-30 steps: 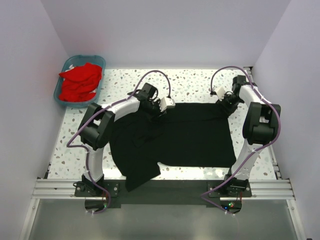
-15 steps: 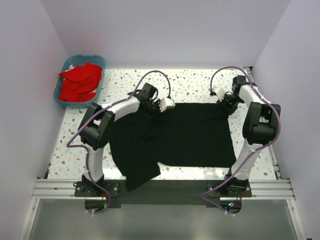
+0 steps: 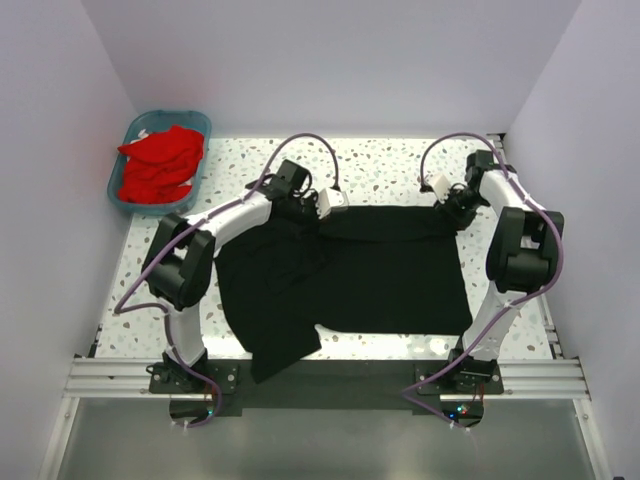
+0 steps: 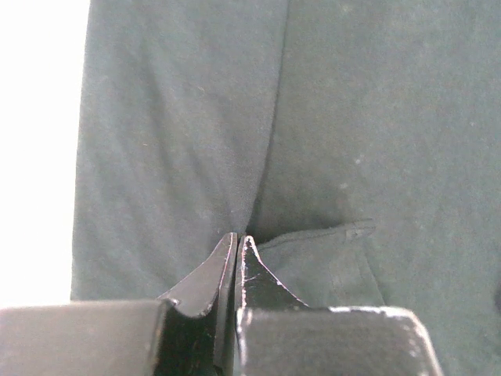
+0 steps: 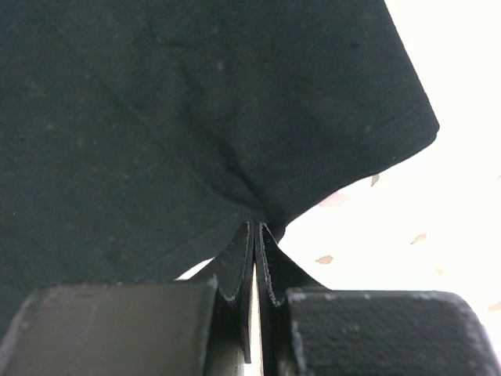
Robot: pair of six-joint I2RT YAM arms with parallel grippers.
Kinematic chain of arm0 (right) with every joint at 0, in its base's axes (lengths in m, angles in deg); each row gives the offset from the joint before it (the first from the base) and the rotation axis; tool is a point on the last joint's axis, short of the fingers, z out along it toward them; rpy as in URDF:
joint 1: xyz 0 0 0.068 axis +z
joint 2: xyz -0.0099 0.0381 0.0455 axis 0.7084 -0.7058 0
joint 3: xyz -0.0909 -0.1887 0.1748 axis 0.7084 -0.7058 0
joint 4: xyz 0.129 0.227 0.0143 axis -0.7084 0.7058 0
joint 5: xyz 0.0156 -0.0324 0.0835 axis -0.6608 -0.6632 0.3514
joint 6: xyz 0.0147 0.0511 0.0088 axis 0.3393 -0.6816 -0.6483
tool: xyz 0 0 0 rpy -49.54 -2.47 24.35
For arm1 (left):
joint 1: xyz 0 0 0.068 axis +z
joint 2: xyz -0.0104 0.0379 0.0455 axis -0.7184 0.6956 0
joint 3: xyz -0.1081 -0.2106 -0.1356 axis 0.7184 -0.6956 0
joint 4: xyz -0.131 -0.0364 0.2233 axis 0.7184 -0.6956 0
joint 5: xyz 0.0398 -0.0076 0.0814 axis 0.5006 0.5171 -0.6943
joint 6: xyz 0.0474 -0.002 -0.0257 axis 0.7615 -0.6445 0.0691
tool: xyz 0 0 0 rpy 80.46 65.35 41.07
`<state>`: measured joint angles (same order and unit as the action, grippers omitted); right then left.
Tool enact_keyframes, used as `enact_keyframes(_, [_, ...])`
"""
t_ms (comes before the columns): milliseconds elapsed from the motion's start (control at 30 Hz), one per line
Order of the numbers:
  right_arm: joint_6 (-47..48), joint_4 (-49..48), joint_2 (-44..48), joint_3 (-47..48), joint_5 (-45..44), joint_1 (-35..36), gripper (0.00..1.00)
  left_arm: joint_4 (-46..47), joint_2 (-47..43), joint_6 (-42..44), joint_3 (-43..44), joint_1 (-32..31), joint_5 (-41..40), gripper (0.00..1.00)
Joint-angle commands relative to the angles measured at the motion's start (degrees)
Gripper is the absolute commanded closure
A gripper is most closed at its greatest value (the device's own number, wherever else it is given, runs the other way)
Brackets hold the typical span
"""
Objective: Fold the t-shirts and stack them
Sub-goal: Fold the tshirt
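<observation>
Black t-shirt folded strip's inner edge pinched by closed left gripper; right gripper likewise.

Black t-shirt: plain, no print, reads dark grey-green in the left wrist view. Red t-shirts: plain bright red. Basket: teal. Table: white, grey-brown terrazzo speckle. Arms: white links, black joints. Cables: purple. Left gripper, right gripper: black. Walls: pale lavender-white.

Black t-shirt lies spread, left side rumpled; red t-shirts heaped.
</observation>
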<state>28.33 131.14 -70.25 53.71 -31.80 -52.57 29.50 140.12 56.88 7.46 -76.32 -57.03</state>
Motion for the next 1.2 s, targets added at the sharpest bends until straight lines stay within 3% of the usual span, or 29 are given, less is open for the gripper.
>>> enact_keyframes(0, [2.0, 0.5, 3.4, -1.7, -0.5, -0.1, 1.0, -1.7, -1.6, 2.1, -1.4, 0.2, 1.5, 1.0])
enact_keyframes(400, [1.1, -3.2, 1.9, -5.4, -2.2, 0.0, 1.0, -1.8, 2.2, 3.8, -3.2, 0.5, -0.8, 1.0])
enact_keyframes(500, [-0.1, -1.5, 1.6, -2.5, -2.2, -0.1, 0.99, -2.6, 1.0, 1.9, -1.9, 1.6, 0.9, 0.84])
enact_keyframes(533, [-0.4, -0.4, 1.6, -1.3, -2.1, -0.1, 0.94, -3.7, 0.2, 1.3, -0.8, 3.7, 2.3, 0.68])
enact_keyframes(567, [-0.9, 1.9, 1.9, 0.1, -1.5, -0.2, 0.85, -4.2, -0.8, 0.7, -0.3, 5.0, 5.3, 0.61])
enact_keyframes(633, [-2.1, 4.2, 2.7, 4.5, 0.0, -0.2, 0.74, -4.2, -4.2, -2.3, 0.3, 9.4, 7.2, 0.49])
enact_keyframes(667, [-3.7, 6.2, 3.0, 7.6, 2.2, -0.1, 0.62, -4.2, -6.4, -3.3, 0.2, 11.0, 8.6, 0.47])
enact_keyframes(700, [-4.7, 6.8, 3.0, 8.8, 3.2, -0.1, 0.58, -4.0, -7.3, -5.2, -0.4, 12.4, 8.5, 0.45])
enact_keyframes(800, [-9.0, 7.0, 2.6, 11.5, 5.7, 1.3, 0.52, -2.9, -10.3, -6.8, -3.3, 16.6, 4.1, 0.44])
enact_keyframes(1000, [-15.8, 0.3, -0.9, 9.0, 0.9, 5.8, 0.59, -1.4, -8.0, -11.6, -5.1, 24.9, -5.6, 0.46])
enact_keyframes(1167, [-20.2, -5.2, -4.6, 7.4, -3.6, 7.0, 0.59, -2.1, -1.8, -14.1, -3.0, 27.5, -10.1, 0.47])
